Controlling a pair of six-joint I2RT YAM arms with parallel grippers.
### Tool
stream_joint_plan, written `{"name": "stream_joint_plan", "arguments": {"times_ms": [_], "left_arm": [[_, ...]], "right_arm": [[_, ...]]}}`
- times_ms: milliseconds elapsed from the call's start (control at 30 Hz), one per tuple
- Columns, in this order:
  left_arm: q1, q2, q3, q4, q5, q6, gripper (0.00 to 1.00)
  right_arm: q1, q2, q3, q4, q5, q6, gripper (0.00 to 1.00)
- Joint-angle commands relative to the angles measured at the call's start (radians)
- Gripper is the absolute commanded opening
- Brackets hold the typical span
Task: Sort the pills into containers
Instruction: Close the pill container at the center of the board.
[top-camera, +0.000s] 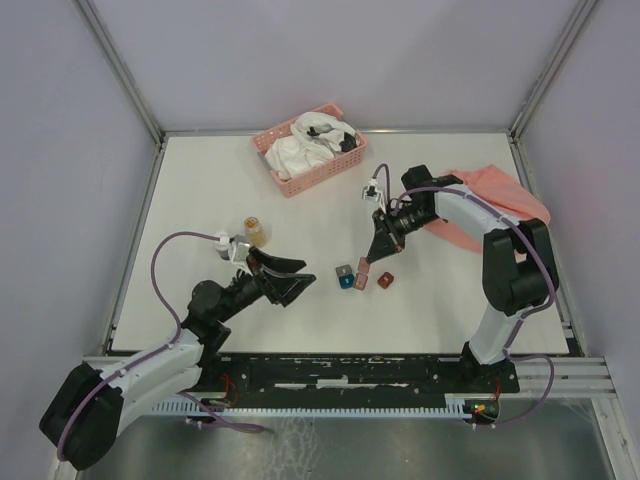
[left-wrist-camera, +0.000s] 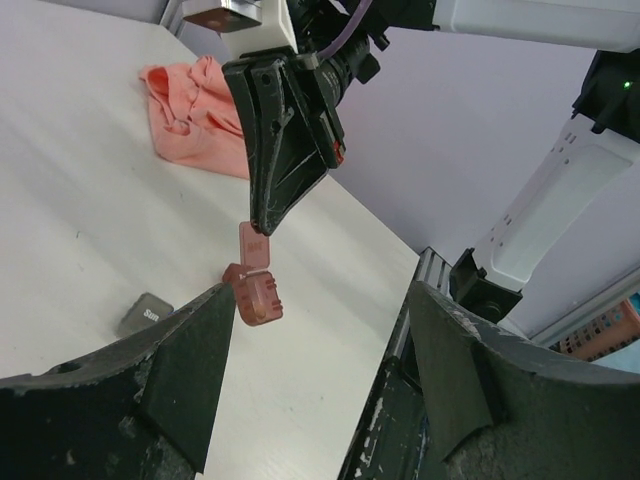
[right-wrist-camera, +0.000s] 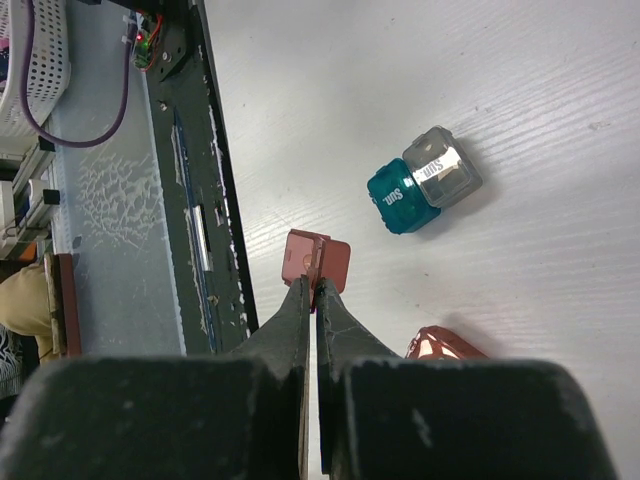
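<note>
– Amber pills (top-camera: 256, 232), where were they?

– Inside a small clear jar (top-camera: 256, 228). It stood upright on the tabletop (top-camera: 200, 190), just beyond the left end effector (top-camera: 308, 273) and apart from it.

– Was that end effector holding anything?

– No. Its two fingers stood wide apart with nothing between them, raised well up and pointing toward the middle of the tabletop.

– And the right end effector (top-camera: 368, 257)?

– Closed. Its fingers were pressed together on the edge of a pink box (right-wrist-camera: 325, 258). It slanted gently downward, and from the left wrist camera the pinched part looked like a thin flap.

– Where were the other boxes?

– The teal box (right-wrist-camera: 393, 198) and the grey box (right-wrist-camera: 443, 168) sat touching each other, just beside the gripped one. Both had "sun." printed on them. The dark red box (top-camera: 386, 280) lay near, on the other side.

– Anything else about?

– A pink slatted basket (top-camera: 310, 180) at the far edge, holding white cloth (top-camera: 315, 140), and a salmon cloth (top-camera: 495, 190) bunched at the right side, partly under the right arm.
</note>
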Motion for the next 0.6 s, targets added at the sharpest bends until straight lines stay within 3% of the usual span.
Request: {"name": "stream_joint_plan", "arguments": {"times_ms": [0,333,567], "left_arm": [[-0.009,0.015,0.021,0.121,-0.042,0.099,0.77],[-0.014,0.166,0.049,0.185,-0.006,-0.051,0.77],[-0.027,0.195,0.048,0.191,-0.005,-0.076,0.77]], "right_arm": [[-0.007,-0.06,-0.009,0.024,-0.052,0.016,0.02],[-0.007,-0.092,-0.014,0.006,-0.083,-0.009,0.02],[-0.008,-0.096,-0.016,-0.008,-0.103,-0.033,0.02]]}}
